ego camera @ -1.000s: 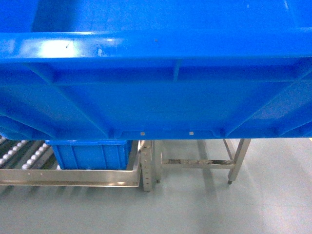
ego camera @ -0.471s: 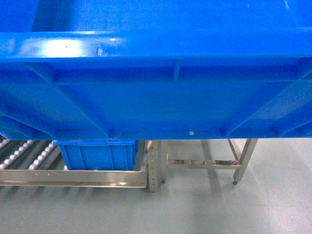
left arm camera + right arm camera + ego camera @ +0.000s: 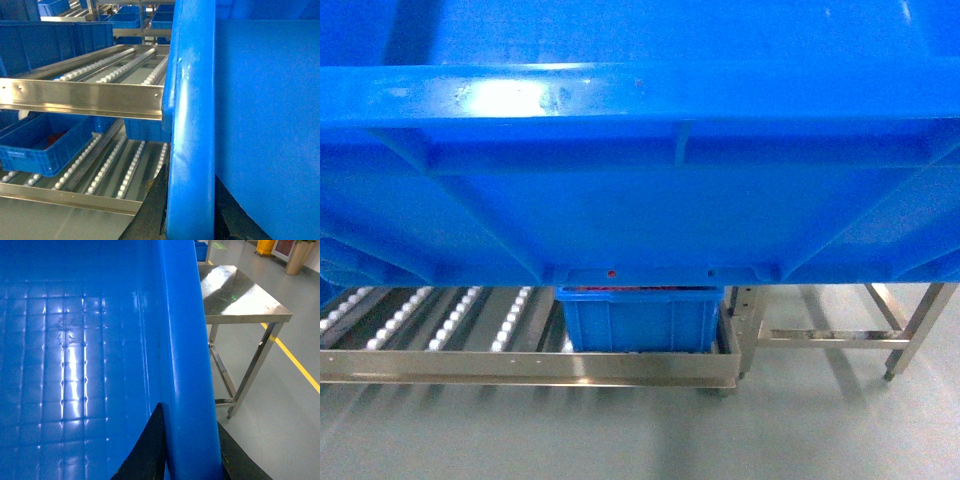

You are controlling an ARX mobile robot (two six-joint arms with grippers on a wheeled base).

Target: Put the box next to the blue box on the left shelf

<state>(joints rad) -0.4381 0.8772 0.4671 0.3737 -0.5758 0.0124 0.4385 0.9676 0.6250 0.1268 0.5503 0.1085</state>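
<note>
The left gripper [image 3: 189, 220] is clamped on the thick rim of the blue crate [image 3: 640, 180], one black finger [image 3: 150, 212] on the outer side of the rim and the other on the inner side, low in the left wrist view. The right gripper [image 3: 190, 455] grips the opposite rim the same way, its dark fingers [image 3: 147, 450] straddling the rounded edge, with the crate's gridded inner floor spread out to one side of it. Held between the two, the crate hangs in the air close in front of the head camera, filling the upper part of that view with its ribbed outer wall and the small notches along its bottom edge. Below and beyond it stands the roller shelf [image 3: 530, 368], a stainless frame with rows of small white rollers. A smaller blue box [image 3: 640, 320] sits on those rollers at the right end of the frame, with something red just visible inside it. To the right of the shelf, on the grey floor [image 3: 620, 440], stands a stainless steel table [image 3: 240, 300], well apart from the crate. In the left wrist view an upper roller level [image 3: 85, 95] runs above the lower one, and more blue bins [image 3: 55, 37] stand behind.
</note>
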